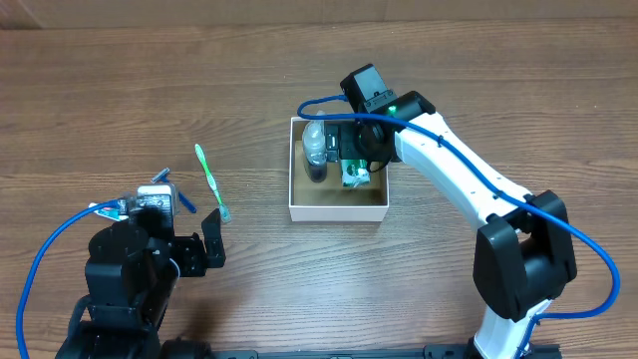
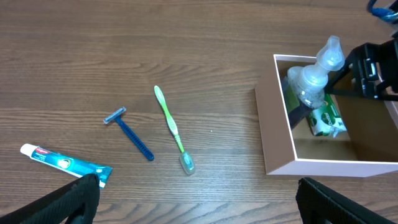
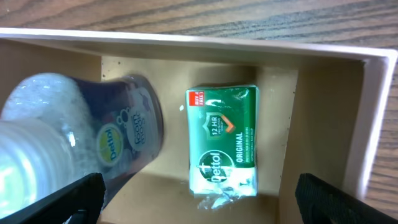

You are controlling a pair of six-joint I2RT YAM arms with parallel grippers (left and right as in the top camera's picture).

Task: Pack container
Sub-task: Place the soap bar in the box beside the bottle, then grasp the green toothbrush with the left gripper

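Observation:
The container (image 1: 339, 212), a white square box with a brown inside, sits mid-table; it also shows in the left wrist view (image 2: 277, 140) and the right wrist view (image 3: 373, 112). In it lie a green Dettol soap bar (image 3: 222, 138) and a clear Dettol bottle (image 3: 118, 134), which stands against the left wall (image 1: 315, 150). My right gripper (image 3: 199, 199) is open and empty, above the soap inside the box. My left gripper (image 2: 199, 202) is open and empty, over bare table near a green toothbrush (image 2: 172, 127), a blue razor (image 2: 132, 133) and a toothpaste tube (image 2: 65, 163).
The toothbrush (image 1: 210, 180) lies on the wood left of the box. The razor (image 1: 185, 202) and the toothpaste tube (image 1: 112, 207) are partly hidden under my left arm. The right arm reaches over the box's right side.

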